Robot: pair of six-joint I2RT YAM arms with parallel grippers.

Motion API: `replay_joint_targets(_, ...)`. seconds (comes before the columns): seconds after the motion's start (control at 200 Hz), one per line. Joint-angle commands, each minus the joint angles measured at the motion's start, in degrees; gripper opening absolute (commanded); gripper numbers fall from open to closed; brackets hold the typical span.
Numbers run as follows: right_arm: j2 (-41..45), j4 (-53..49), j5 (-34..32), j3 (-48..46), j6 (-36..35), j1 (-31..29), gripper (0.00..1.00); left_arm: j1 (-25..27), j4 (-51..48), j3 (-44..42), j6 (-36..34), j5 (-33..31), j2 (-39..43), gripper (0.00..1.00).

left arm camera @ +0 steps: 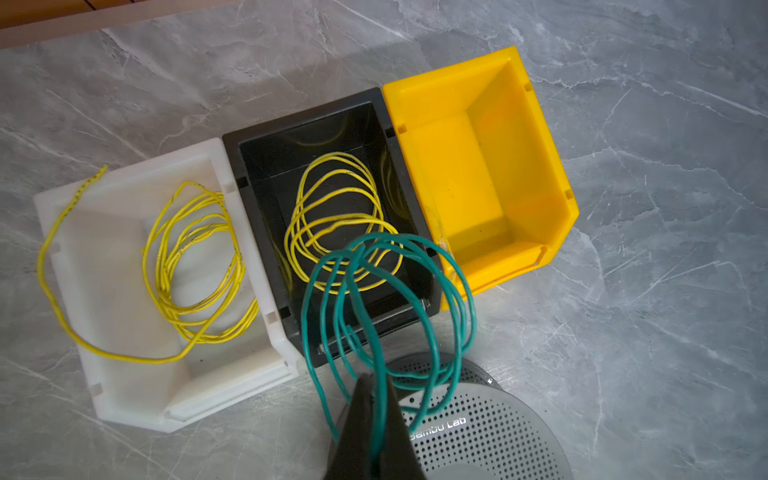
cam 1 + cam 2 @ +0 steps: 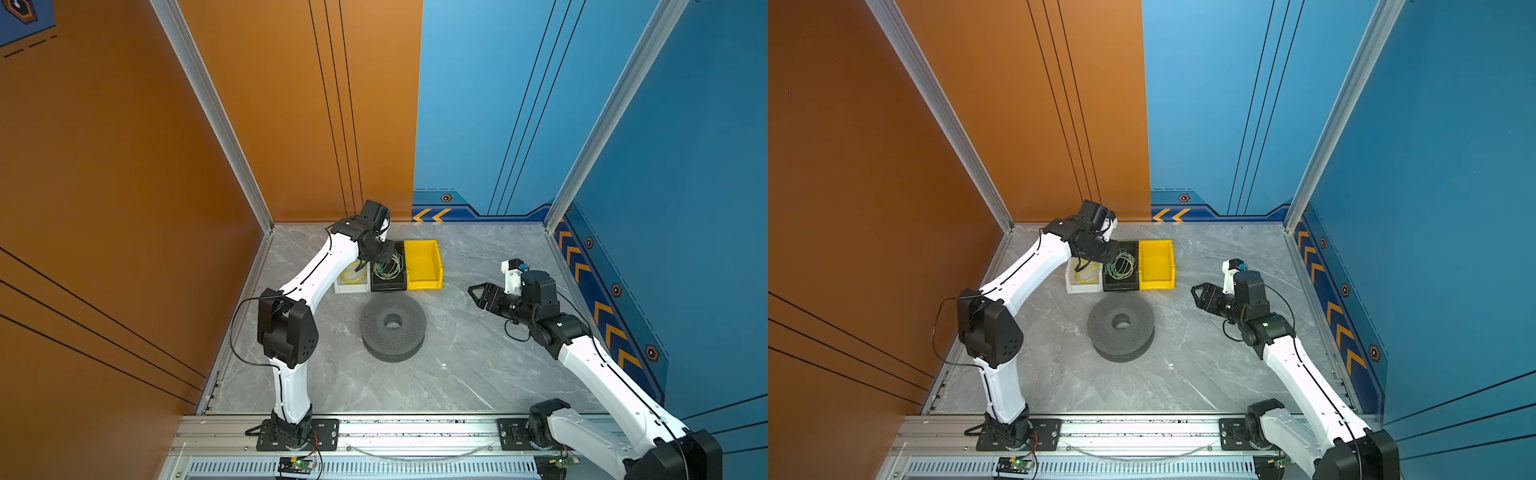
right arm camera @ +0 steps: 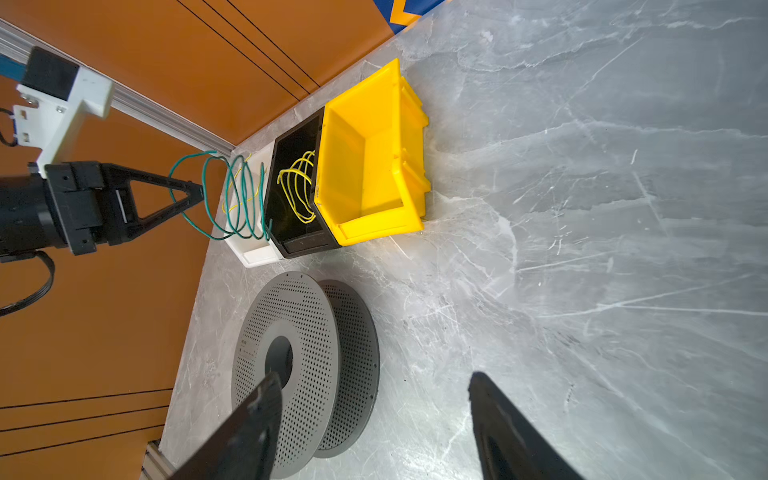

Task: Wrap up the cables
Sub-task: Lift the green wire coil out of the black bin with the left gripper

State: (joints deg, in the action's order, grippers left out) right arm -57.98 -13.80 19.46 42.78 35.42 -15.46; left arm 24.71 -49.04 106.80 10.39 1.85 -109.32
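1. A grey marble-patterned tabletop [image 2: 478, 365] is carrying everything, with an orange wall and blue walls standing around it.
2. A grey perforated spool [image 2: 393, 326] is lying flat near the middle of the tabletop.
3. Three open bins are sitting side by side just behind the spool, touching each other. The white bin [image 2: 351, 287] is on the left, the black bin [image 2: 388, 286] is in the middle and the yellow bin [image 2: 423, 266] is on the right.
4. The left end effector [image 1: 372, 380] is hovering above the black bin and pinching shut on the teal wire [image 1: 386, 237].
5. The right end effector [image 3: 374, 380] is hanging over bare tabletop to the right of the spool, with its jaws standing wide apart and gripping nothing.
6. The teal wire is dangling in loose loops in the air over the front of the black bin, not touching the spool.
7. One yellow wire coil [image 1: 137, 360] is lying in the white bin, with one end trailing over its rim. Another [image 1: 345, 218] is lying in the black bin.
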Motion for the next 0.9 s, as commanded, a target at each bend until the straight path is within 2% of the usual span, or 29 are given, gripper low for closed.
replay_joint_targets(0.0, -1.6, 3.3, 0.4, 3.0, 0.6, -1.3, 0.72, -0.2, -0.9, -0.2, 0.9, 1.1, 5.7, 0.0)
replay_joint_targets(0.215, -6.2, 5.5, 1.0, 8.1, -0.8, -3.9, 0.71, -1.0, -0.9, -3.6, 4.1, 9.1, 12.2, 0.0)
replay_joint_targets(0.375, -8.8, 7.5, 2.0, 10.7, -0.6, -5.7, 0.69, -1.0, -0.7, -6.5, 6.3, 11.6, 16.2, 0.0)
replay_joint_targets(0.505, -9.4, 8.8, 4.7, 13.1, 0.4, -6.9, 0.68, -0.8, -0.5, -8.8, 7.1, 17.6, 20.6, 0.0)
replay_joint_targets(0.666, -9.6, 11.6, 9.5, 15.0, 2.2, -10.4, 0.69, -0.8, 3.4, -16.6, 9.8, 26.5, 27.7, 0.0)
replay_joint_targets(0.891, -7.5, 12.0, 9.7, 14.5, 0.1, -16.6, 0.67, -0.2, 11.1, -26.9, 15.3, 34.4, 36.4, 0.0)
